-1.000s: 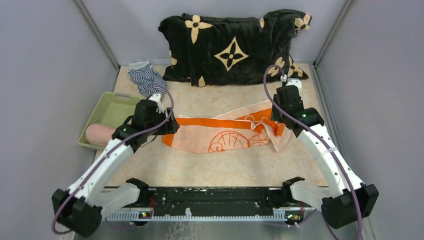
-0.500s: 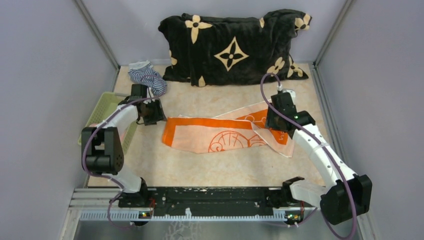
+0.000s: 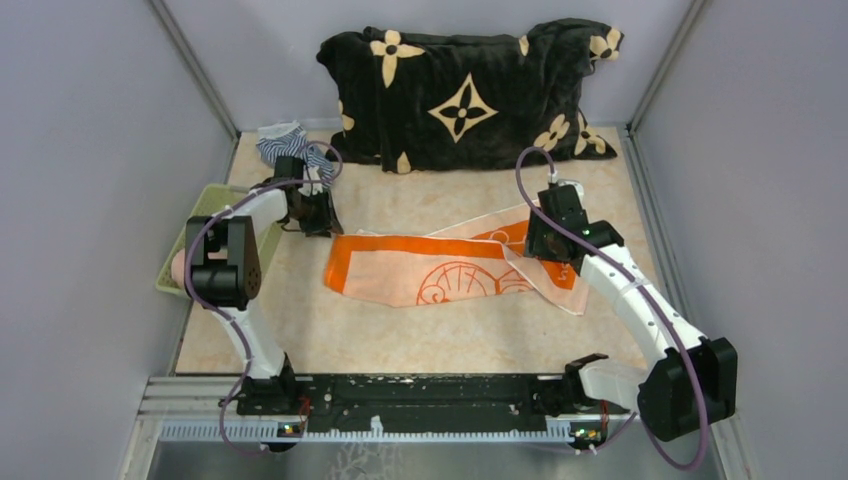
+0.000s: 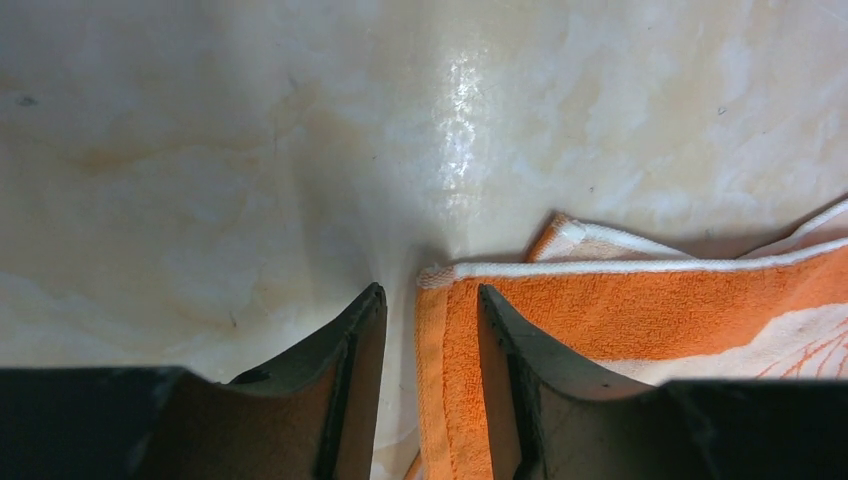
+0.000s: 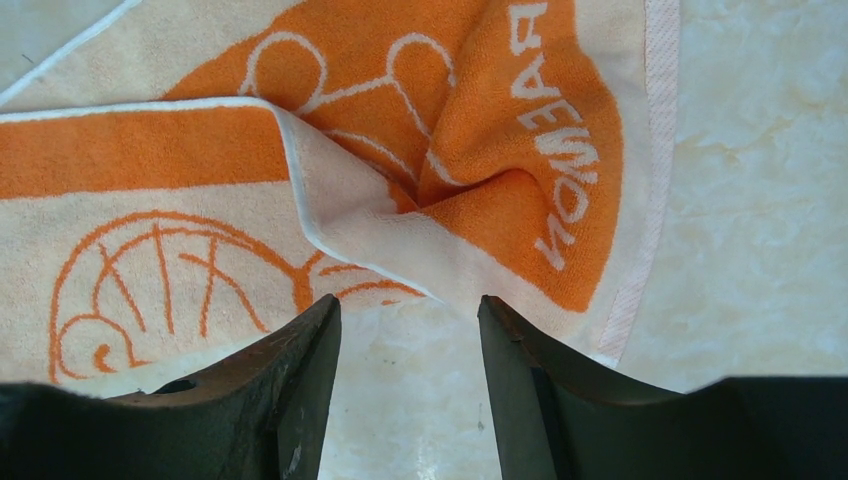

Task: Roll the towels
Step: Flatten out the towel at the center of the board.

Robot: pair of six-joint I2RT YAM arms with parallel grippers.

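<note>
The orange towel (image 3: 450, 265) with white print lies spread across the table's middle, its right end rumpled and folded over. My left gripper (image 3: 322, 218) is at the towel's far left corner. In the left wrist view its jaws (image 4: 430, 300) stand open and straddle the orange hem (image 4: 440, 390), with bare table beside it. My right gripper (image 3: 548, 250) hovers over the rumpled right end. Its jaws (image 5: 410, 305) are open over the fold, and the towel's printed edge (image 5: 480, 190) lies just past the tips. A rolled pink towel (image 3: 177, 268) peeks out of the basket, mostly hidden by my left arm.
A green basket (image 3: 215, 200) sits at the left edge. A blue-and-white striped cloth (image 3: 285, 145) lies at the back left, just behind my left gripper. A big black pillow (image 3: 465, 95) with cream flowers fills the back. Grey walls close in on both sides.
My left arm folded back and its gripper moved down to the towel's far left corner, jaws narrowing. The right gripper shifted slightly left over the towel's right end.
</note>
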